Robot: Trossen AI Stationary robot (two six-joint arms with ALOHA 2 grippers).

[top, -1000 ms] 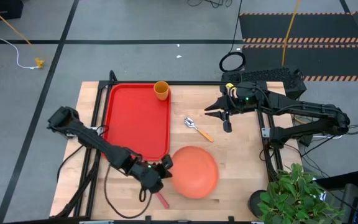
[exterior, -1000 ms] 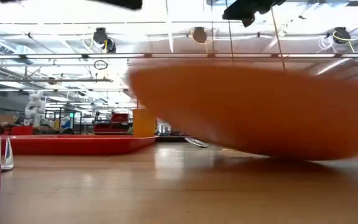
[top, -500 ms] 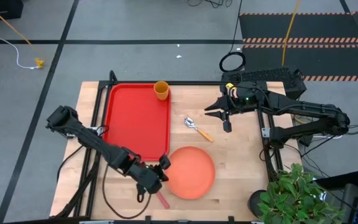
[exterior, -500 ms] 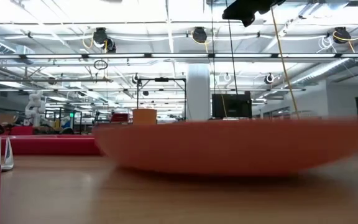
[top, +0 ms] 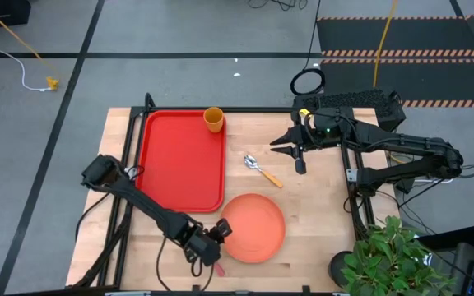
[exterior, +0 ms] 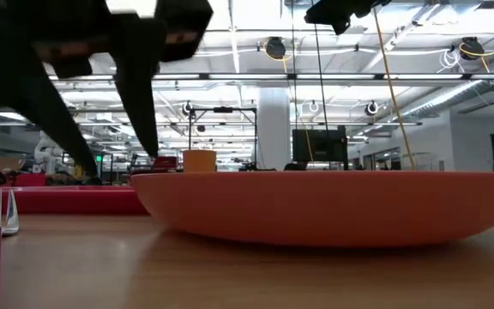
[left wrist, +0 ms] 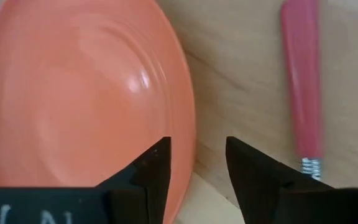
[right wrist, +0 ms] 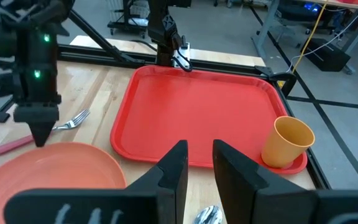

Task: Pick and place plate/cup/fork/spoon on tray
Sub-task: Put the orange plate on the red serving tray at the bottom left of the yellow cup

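Observation:
The salmon-orange plate (top: 252, 228) lies flat on the wooden table, near its front edge. My left gripper (top: 220, 230) is open at the plate's left rim (left wrist: 190, 134), with one finger over the plate and one over the table. The fork (left wrist: 302, 81) lies on the table just beside it, its pink-red handle toward the near edge. The spoon (top: 262, 171) lies mid-table. The cup (top: 213, 119) stands upright in the far right corner of the red tray (top: 179, 168). My right gripper (top: 276, 147) hangs above the table past the spoon, its fingers slightly apart with nothing between them.
A potted plant (top: 389, 255) stands at the table's near right corner. The right arm's base and cables (top: 360, 107) take up the far right. Bare wood lies between the tray and the spoon.
The plate, tilted a second ago with its left rim raised, has come down flat on the table. My left gripper has opened and let go of that rim, and has gone a little toward the near edge.

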